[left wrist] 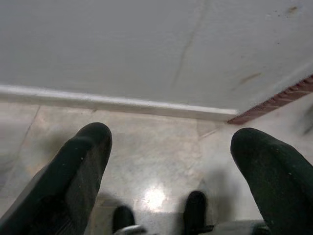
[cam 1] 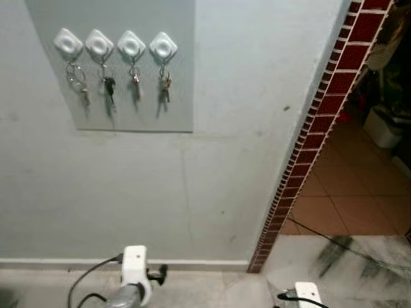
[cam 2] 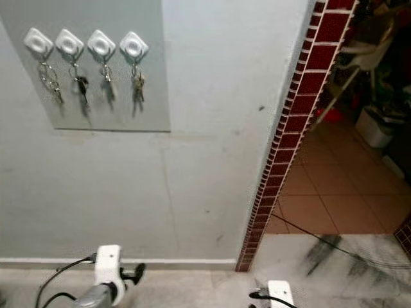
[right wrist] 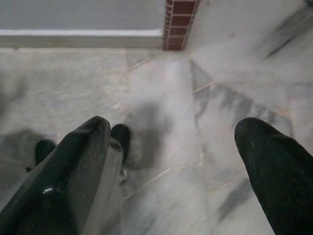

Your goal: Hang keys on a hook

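Up on the wall, a grey panel carries four white diamond-shaped hooks in a level row, and a bunch of keys hangs from each one. Every bunch dangles straight down, long axis vertical, blades pointing at the floor; the leftmost set has the largest ring, and the second includes a dark-headed key. All four sit flat against the panel, well apart from both arms.

The left claw hangs low near the skirting board, its two black fingers spread wide with pale marble floor between them. The right claw is likewise spread, empty (nothing pinched), pointing down at grey-veined marble close to the foot of a red brick-tiled pillar.

In the head views the white wrist housing of the left arm shows at the bottom edge, a black cable trailing from it. To the right of the brick strip, a terracotta-tiled room opens beyond.
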{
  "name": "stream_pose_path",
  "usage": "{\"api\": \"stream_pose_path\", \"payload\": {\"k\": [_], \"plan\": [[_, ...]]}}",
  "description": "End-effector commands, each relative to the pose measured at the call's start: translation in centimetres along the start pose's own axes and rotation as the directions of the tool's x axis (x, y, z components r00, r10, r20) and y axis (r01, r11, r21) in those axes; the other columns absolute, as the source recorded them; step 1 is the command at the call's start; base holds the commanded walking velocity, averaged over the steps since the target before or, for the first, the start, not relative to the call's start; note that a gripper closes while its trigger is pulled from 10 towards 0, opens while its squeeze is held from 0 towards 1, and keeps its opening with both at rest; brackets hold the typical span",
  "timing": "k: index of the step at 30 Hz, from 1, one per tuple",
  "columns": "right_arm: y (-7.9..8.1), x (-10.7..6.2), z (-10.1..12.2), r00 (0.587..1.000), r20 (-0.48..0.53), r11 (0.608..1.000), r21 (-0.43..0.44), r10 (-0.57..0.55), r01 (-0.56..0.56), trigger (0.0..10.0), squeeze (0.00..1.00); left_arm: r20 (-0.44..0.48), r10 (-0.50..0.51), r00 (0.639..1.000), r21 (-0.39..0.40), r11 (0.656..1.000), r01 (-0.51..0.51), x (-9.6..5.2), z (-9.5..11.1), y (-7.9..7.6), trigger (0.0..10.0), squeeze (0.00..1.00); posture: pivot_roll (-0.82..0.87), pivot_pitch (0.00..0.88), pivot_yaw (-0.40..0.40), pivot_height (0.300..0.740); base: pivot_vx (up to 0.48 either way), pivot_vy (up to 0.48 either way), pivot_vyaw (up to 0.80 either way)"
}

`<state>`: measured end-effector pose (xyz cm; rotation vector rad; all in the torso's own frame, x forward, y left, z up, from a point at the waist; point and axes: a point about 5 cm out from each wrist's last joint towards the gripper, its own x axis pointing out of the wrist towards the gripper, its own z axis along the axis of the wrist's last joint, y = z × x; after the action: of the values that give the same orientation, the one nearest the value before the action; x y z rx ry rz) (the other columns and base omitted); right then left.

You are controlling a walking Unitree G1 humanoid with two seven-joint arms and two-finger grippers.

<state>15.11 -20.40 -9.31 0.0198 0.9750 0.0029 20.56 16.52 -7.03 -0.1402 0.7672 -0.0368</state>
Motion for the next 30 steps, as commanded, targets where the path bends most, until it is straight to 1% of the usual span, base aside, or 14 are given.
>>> {"api": "stream_pose_path", "payload": {"k": [1, 12, 17, 30], "plan": [[0.38, 0.06, -0.01, 1.0, -0.003, 1.0, -0.003, 0.012, -0.012, 10.0, 0.0, 0.0, 0.015, 1.0, -0.014, 1.0, -0.015, 0.01, 0.23, 0.49, 10.0, 0.0, 0.0, 0.0, -0.018, 0.74, 0.0, 0.0, 0.0], [0.45, 0.04, -0.15, 1.0, -0.006, 1.0, -0.005, 0.013, -0.013, 10.0, 0.0, -0.002, 0.01, 1.0, 0.005, 1.0, -0.01, -0.02, 0.18, 0.49, 10.0, 0.0, 0.0, 0.0, -0.022, 0.74, 0.0, 0.0, 0.0], [0.58, 0.06, -0.15, 1.0, -0.005, 1.0, -0.007, 0.016, -0.016, 10.0, 0.0, 0.001, -0.001, 1.0, -0.003, 1.0, 0.001, -0.01, 0.22, 0.41, 10.0, 0.0, 0.0, 0.0, -0.022, 0.74, 0.0, 0.0, 0.0], [0.52, 0.01, -0.25, 1.0, -0.003, 1.0, -0.001, 0.019, -0.019, 10.0, 0.0, 0.004, -0.008, 1.0, -0.01, 1.0, 0.008, 0.06, 0.31, 0.2, 10.0, 0.0, 0.0, 0.0, -0.026, 0.74, 0.0, -0.312, 0.0]]}}
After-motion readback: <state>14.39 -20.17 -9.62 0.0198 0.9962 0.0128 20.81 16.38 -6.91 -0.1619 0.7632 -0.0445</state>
